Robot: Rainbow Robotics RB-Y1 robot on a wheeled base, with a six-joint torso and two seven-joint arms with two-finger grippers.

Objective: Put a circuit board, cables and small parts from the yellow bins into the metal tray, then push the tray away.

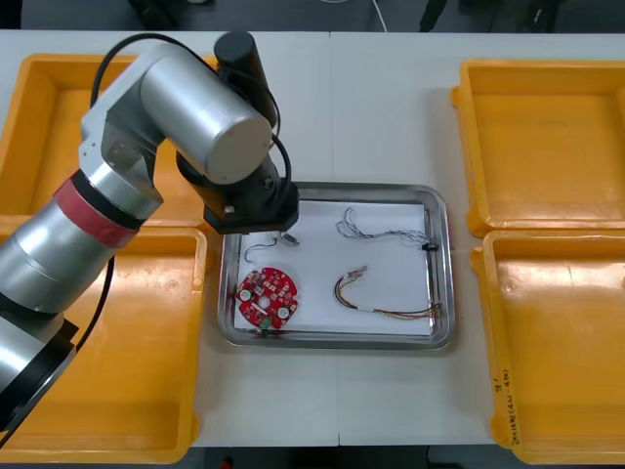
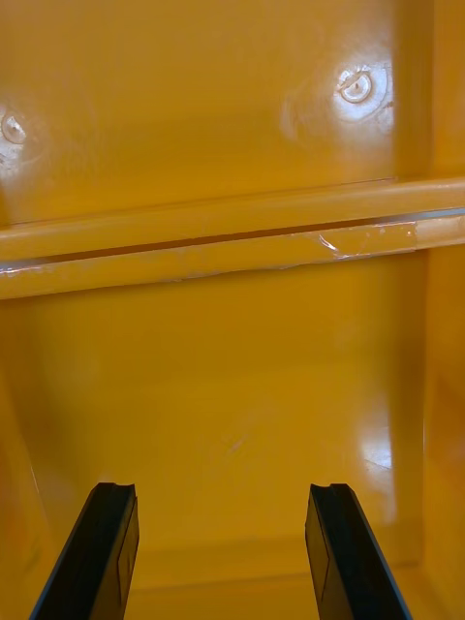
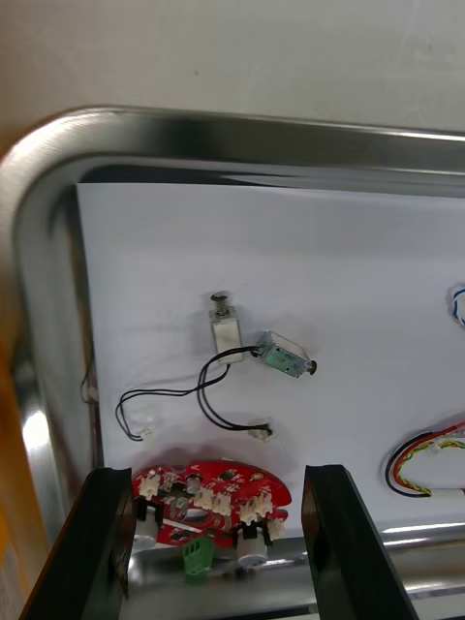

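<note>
- My left fingers (image 3: 107, 542): spread, empty, over the upper-left quarter of the shiny rectangular metal tray (image 1: 444, 264) at frame centre.
- Tray holds: round red circuit board (image 1: 267, 297), thin cables (image 1: 381, 233), small metal parts (image 3: 266, 351).
- My right fingers (image 2: 339, 552): spread, over a yellow plastic bin (image 2: 232, 387).
- Left arm nearer for the push, I judge.

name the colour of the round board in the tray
The circuit board is red, clearest in front view.
</note>
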